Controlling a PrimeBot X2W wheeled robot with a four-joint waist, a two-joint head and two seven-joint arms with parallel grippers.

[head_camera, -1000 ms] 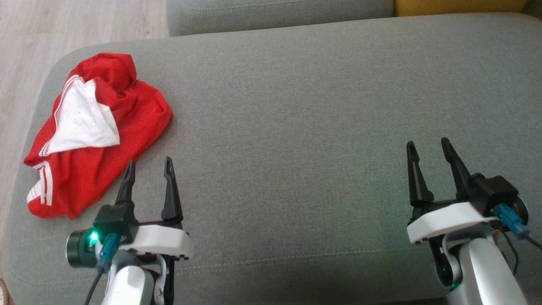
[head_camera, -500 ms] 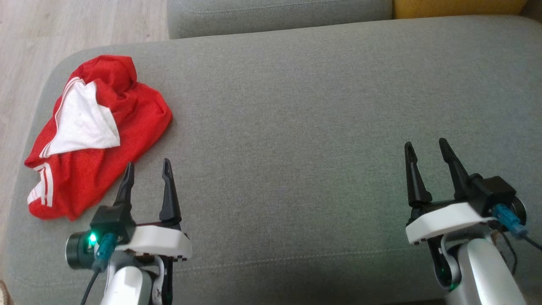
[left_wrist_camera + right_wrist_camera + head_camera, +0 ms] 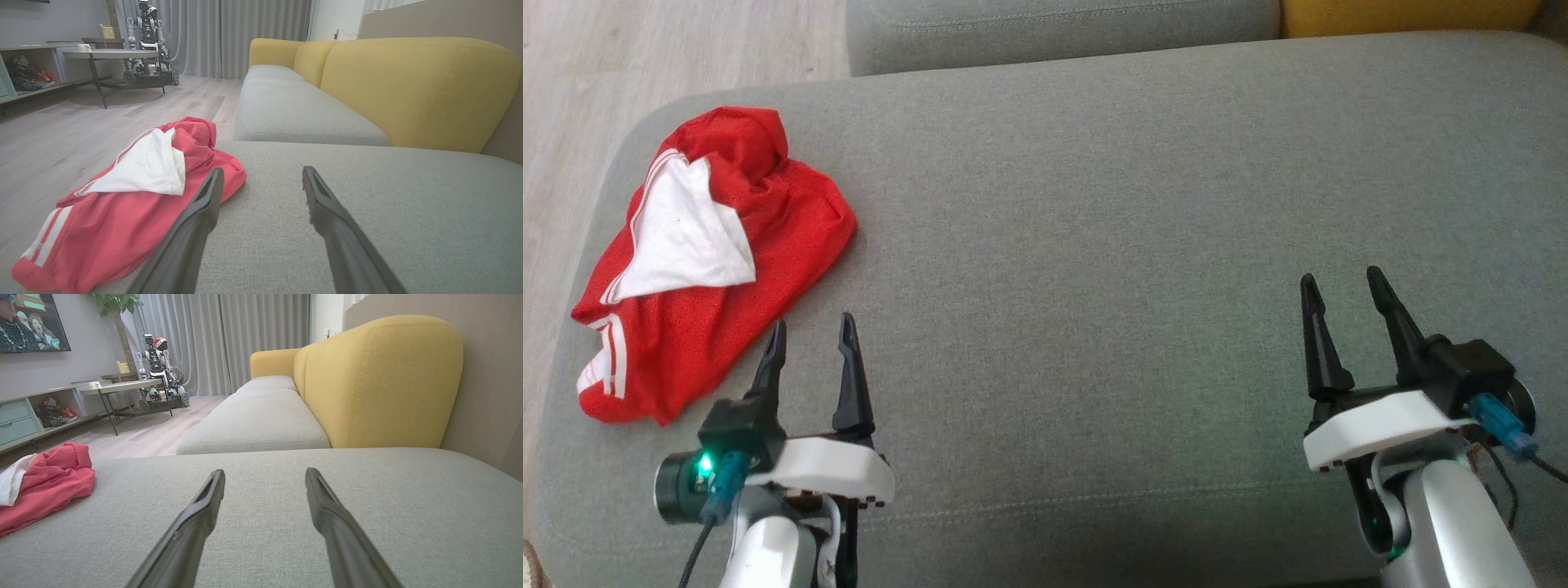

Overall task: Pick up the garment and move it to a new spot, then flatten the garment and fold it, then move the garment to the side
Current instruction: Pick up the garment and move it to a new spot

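Lying crumpled lengthwise near the cushion's (image 3: 1094,204) left end, the garment (image 3: 707,261) is sitting just ahead-left of the left gripper (image 3: 814,320), which is hovering spread wide and empty, while the right gripper (image 3: 1341,274), equally spread and empty, is hanging well apart.

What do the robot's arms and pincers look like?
The left pincer and right pincer each have two long, tapering black fingers on a white mount, above a pale forearm. Each carries a black camera with a teal plug and dark cable.
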